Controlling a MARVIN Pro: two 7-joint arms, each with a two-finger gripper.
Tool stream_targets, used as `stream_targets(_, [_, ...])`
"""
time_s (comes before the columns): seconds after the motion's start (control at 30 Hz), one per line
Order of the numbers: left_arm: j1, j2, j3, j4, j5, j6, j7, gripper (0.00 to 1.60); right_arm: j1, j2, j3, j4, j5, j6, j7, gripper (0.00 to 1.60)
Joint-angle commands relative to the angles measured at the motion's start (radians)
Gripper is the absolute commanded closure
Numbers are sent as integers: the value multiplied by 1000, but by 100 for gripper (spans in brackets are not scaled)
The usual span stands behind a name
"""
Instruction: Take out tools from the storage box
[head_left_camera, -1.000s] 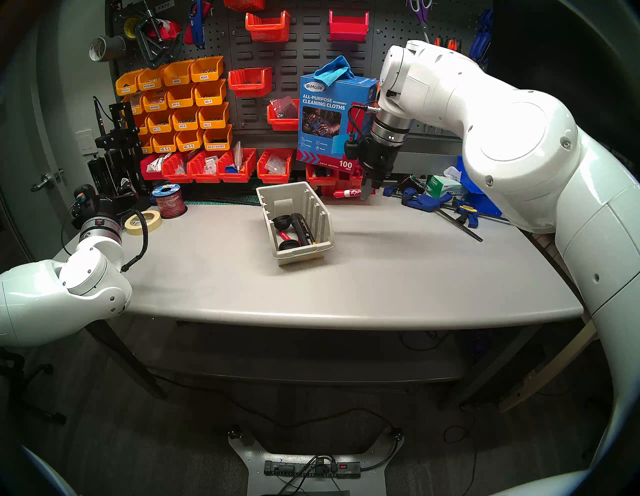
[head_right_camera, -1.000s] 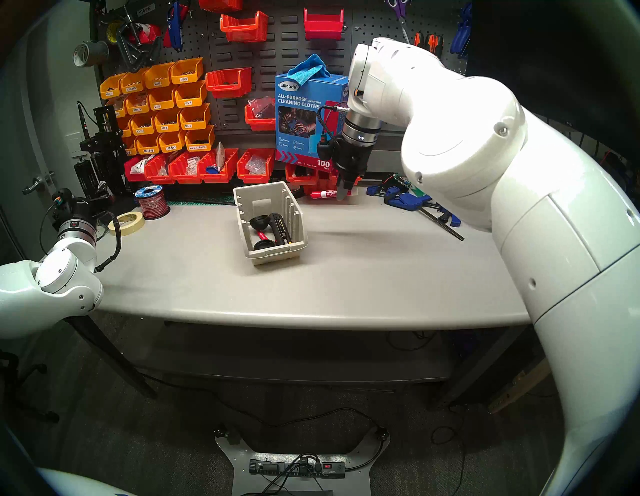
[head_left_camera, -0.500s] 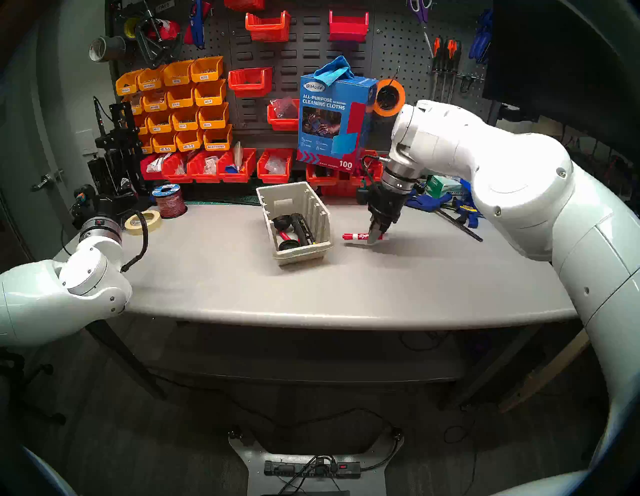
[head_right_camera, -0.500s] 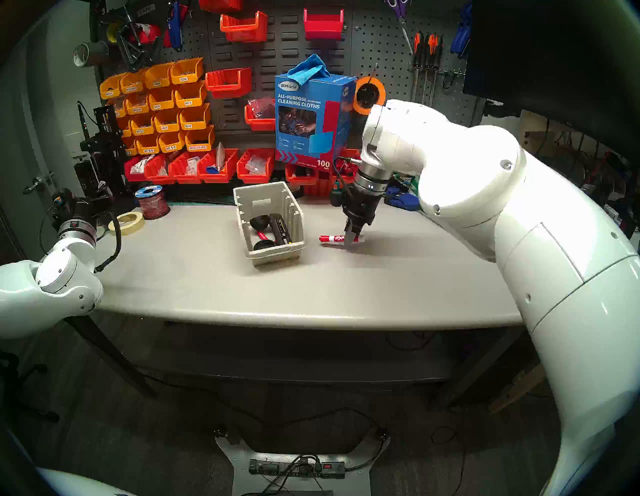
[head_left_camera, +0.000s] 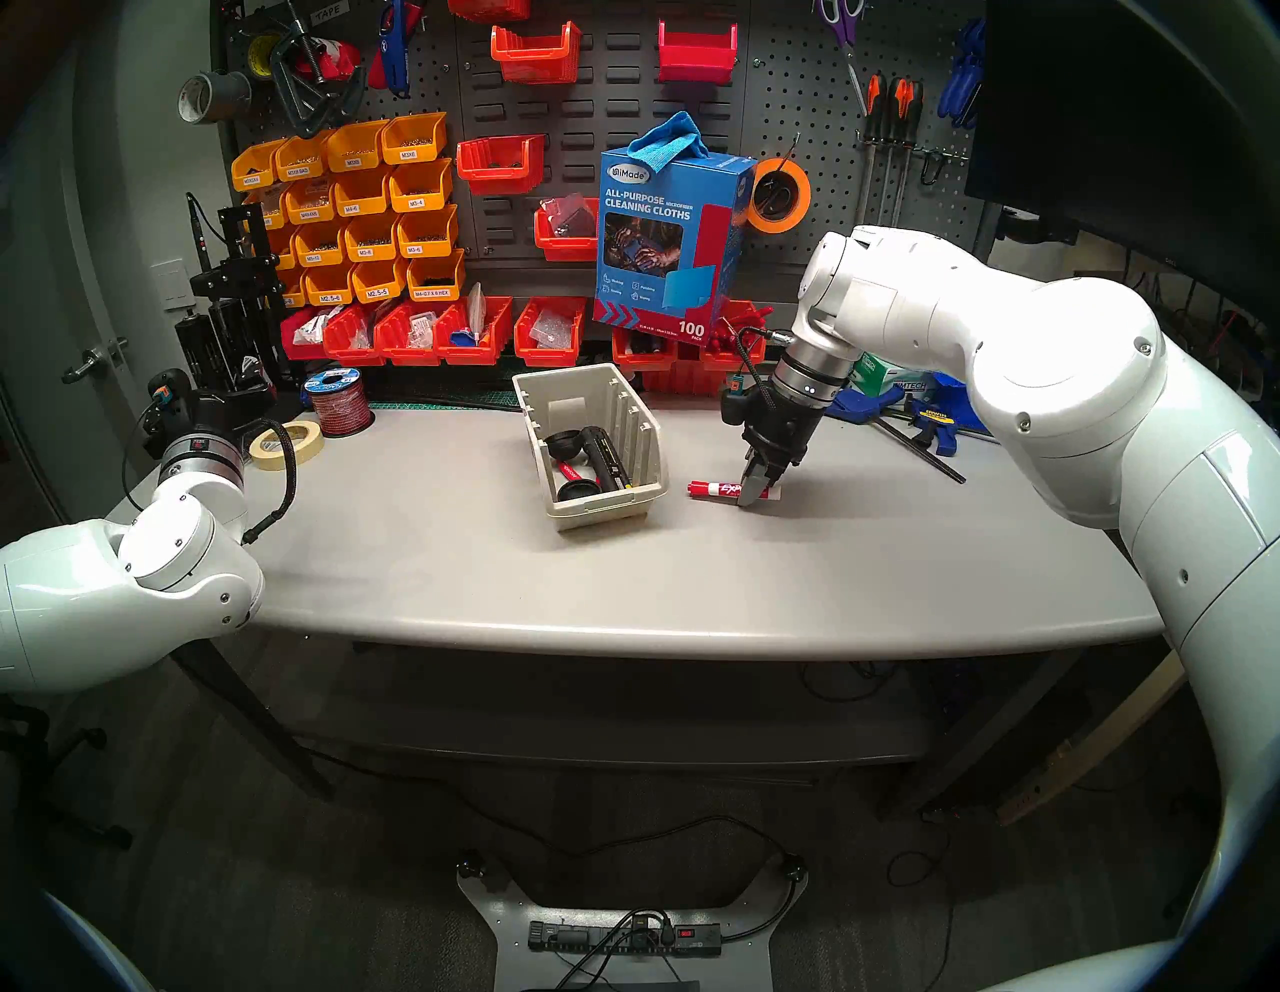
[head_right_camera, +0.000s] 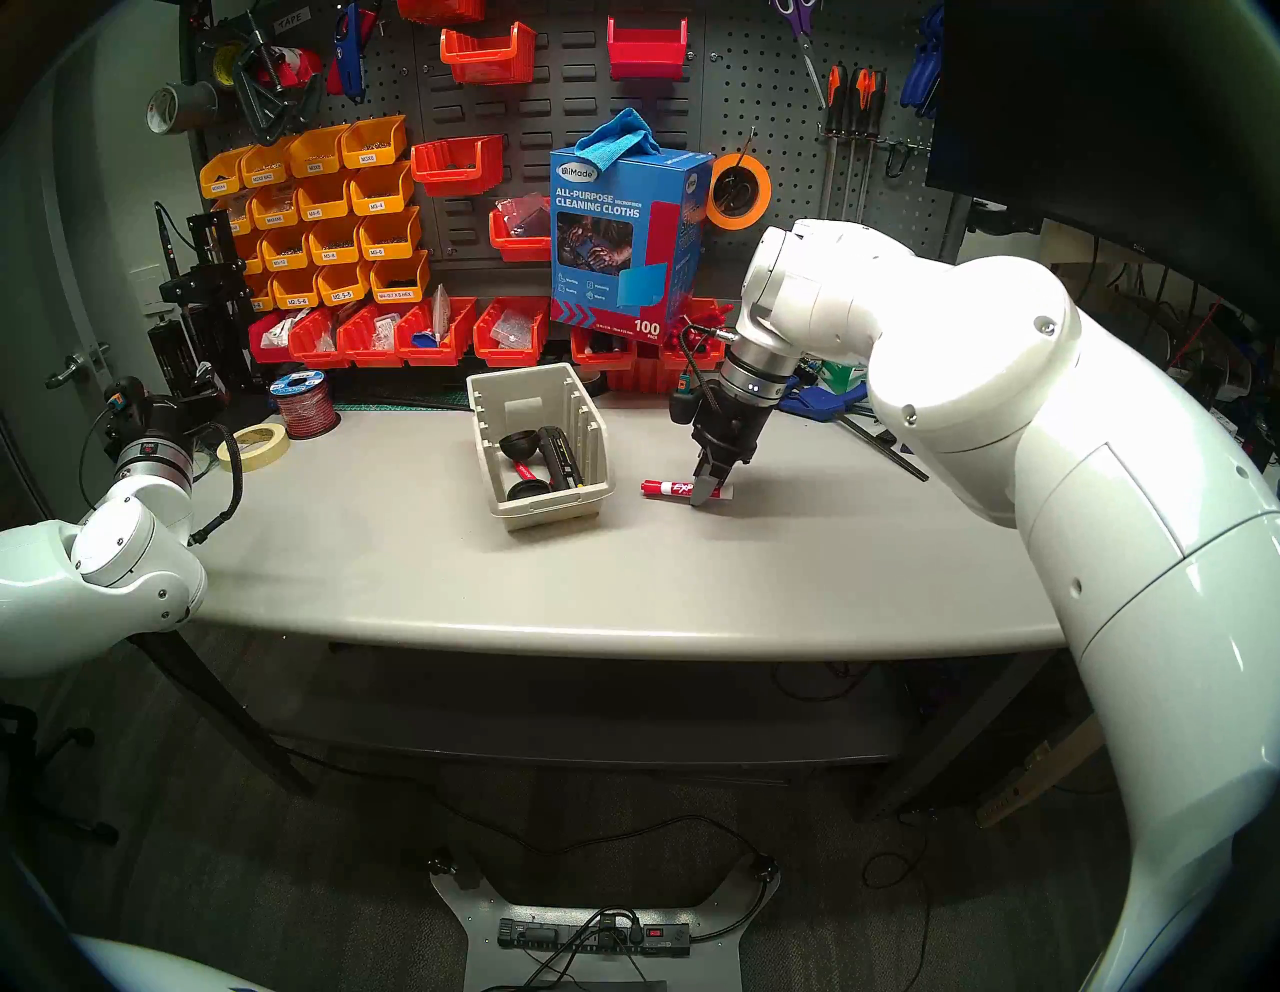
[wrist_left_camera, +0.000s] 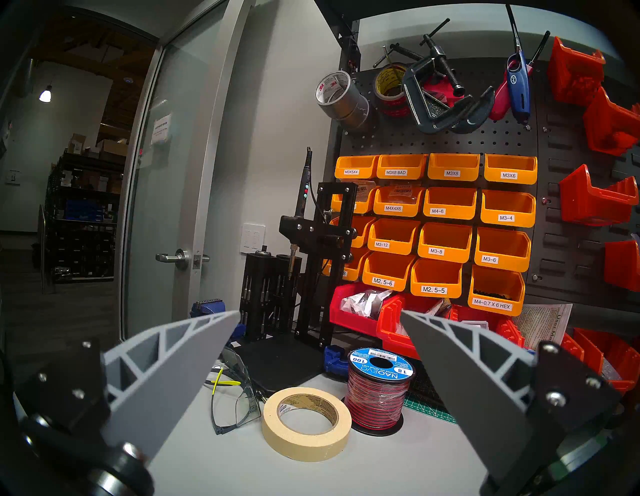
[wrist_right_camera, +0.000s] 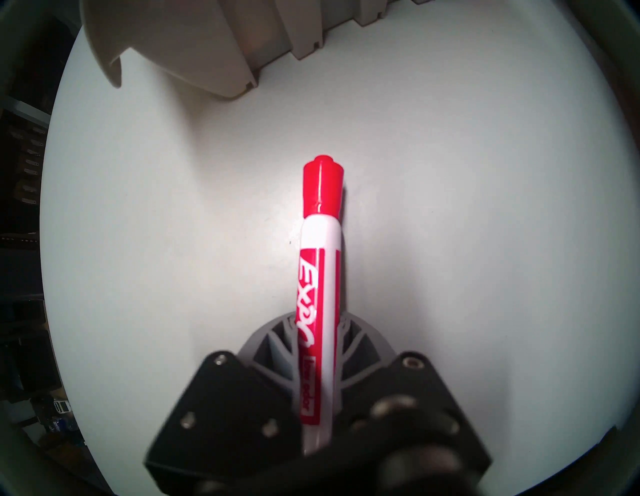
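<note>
the beige storage box (head_left_camera: 644, 495) sits mid-desk (head_left_camera: 485, 568) with its low sloped front toward the robot. just to its right, apart from it, the expo marker (head_left_camera: 720, 490) lies flat on the desk, red cap pointing at the box. the right pincer (head_left_camera: 751, 493) is down on it: in the right wrist view the grey fingers (wrist_right_camera: 277, 350) sit narrow on either side of the white barrel (wrist_right_camera: 329, 311) near its back end. whether they're pinching or have just let go can't be told from the pictures.

handling guess: the marker looks light, stiff and smooth, so it'll likely roll on the flat desk if nudged. mid-barrel across the round is probably the best hold.

inside the box, front to back: a black round cup (head_left_camera: 578, 492), a slim red-handled tool (head_left_camera: 572, 472), another black cup (head_left_camera: 564, 443), and the long black tool with yellow marks (head_left_camera: 608, 458) along the right wall. the cups look light and hard, easiest by a rim. the long tool looks heavier, so grab it near the middle.

far left, the left pincer (wrist_left_camera: 318, 350) hangs wide open and empty, pointing at a masking tape roll (wrist_left_camera: 306, 422) and a wire spool (wrist_left_camera: 379, 391).
</note>
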Motion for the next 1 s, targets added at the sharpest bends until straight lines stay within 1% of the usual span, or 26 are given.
stream_targets(0.0, [-12, -2, -11, -2, 4, -1, -2, 0, 21, 34, -6, -39, -4, 5, -24, 72])
stream_targets(0.03, [-12, -2, -11, -2, 4, -1, -2, 0, 25, 37, -7, -47, -3, 6, -28, 58])
stream_targets(0.07, [-12, -2, -11, -2, 4, -1, -2, 0, 33, 42, -7, -65, 0, 7, -36, 25])
stream_targets(0.1, [-12, -2, -11, -2, 4, -1, -2, 0, 33, 42, -7, -65, 0, 7, -36, 25])
stream_targets(0.13, [-12, -2, -11, -2, 4, -1, -2, 0, 42, 49, -8, -83, 1, 10, -46, 6])
stream_targets(0.17, [-12, -2, -11, -2, 4, -1, -2, 0, 42, 49, -8, -83, 1, 10, -46, 6])
stream_targets(0.23, [-12, -2, -11, -2, 4, -1, -2, 0, 48, 59, -10, -100, 2, 13, -56, 0])
stream_targets(0.27, [-12, -2, -11, -2, 4, -1, -2, 0, 56, 68, -11, -122, 4, 16, -67, 0])
stream_targets(0.37, [-12, -2, -11, -2, 4, -1, -2, 0, 63, 74, -11, -138, 5, 19, -75, 0])
stream_targets(0.53, [-12, -2, -11, -2, 4, -1, -2, 0, 92, 93, -12, -195, 7, 27, -106, 0])
stream_targets(0.8, [-12, -2, -11, -2, 4, -1, -2, 0, 156, 122, -12, -297, 5, 36, -174, 0])
stream_targets(0.97, [-12, -2, -11, -2, 4, -1, -2, 0, 199, 146, -10, -378, 6, 44, -228, 0])
